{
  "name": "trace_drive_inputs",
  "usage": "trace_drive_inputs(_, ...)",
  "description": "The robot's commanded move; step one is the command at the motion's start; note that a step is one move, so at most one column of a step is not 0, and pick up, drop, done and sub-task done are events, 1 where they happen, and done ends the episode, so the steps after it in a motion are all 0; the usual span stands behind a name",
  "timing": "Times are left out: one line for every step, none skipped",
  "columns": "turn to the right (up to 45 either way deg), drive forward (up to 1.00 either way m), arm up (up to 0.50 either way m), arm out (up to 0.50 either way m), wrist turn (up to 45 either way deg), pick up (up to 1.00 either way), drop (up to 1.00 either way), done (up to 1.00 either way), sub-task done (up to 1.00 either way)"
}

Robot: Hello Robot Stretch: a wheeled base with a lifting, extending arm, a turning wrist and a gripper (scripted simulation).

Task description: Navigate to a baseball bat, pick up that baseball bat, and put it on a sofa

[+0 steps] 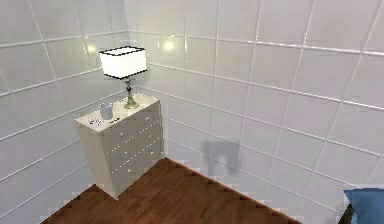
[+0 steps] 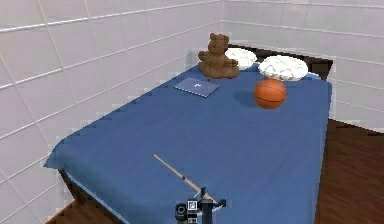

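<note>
In the forward view, a white wooden dresser (image 1: 125,150) with drawers stands at the left against the white panelled wall (image 1: 280,80). On its top is a table lamp with a white square shade and a brass stem (image 1: 123,65), with a small pale cup (image 1: 105,110) just left of its foot. Dark wooden floor (image 1: 180,200) runs to the right, where a blue corner of bedding (image 1: 362,205) shows at the near right edge.

In the arm side view, a wide bed with a plain blue cover (image 2: 250,150) stretches from the near left to the far right. A long, thin tan baseball bat (image 2: 172,170) lies slantwise over the near part of the cover, its near end meeting the hand (image 2: 203,203) at the bottom edge. I cannot tell how wide the hand stands, nor whether it holds anything, since the bat and the cover lie right at it. Farther off lies a flat blue book-like slab (image 2: 197,86), then a brown teddy bear (image 2: 216,55) sitting upright, an orange basketball (image 2: 270,92), and white pillows (image 2: 283,68) at the far right.
</note>
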Motion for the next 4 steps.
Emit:
trace_drive_inputs(0.0,0.00,0.00,0.00,0.0,1.00,0.00,0.00,0.00)
trace_drive_inputs(0.0,0.00,0.10,0.00,0.0,0.00,0.00,0.00,0.00)
trace_drive_inputs(0.0,0.00,0.38,0.00,0.0,0.00,0.00,0.00,0.00)
trace_drive_inputs(0.0,0.00,0.00,0.00,-45.0,0.00,0.00,0.00,0.00)
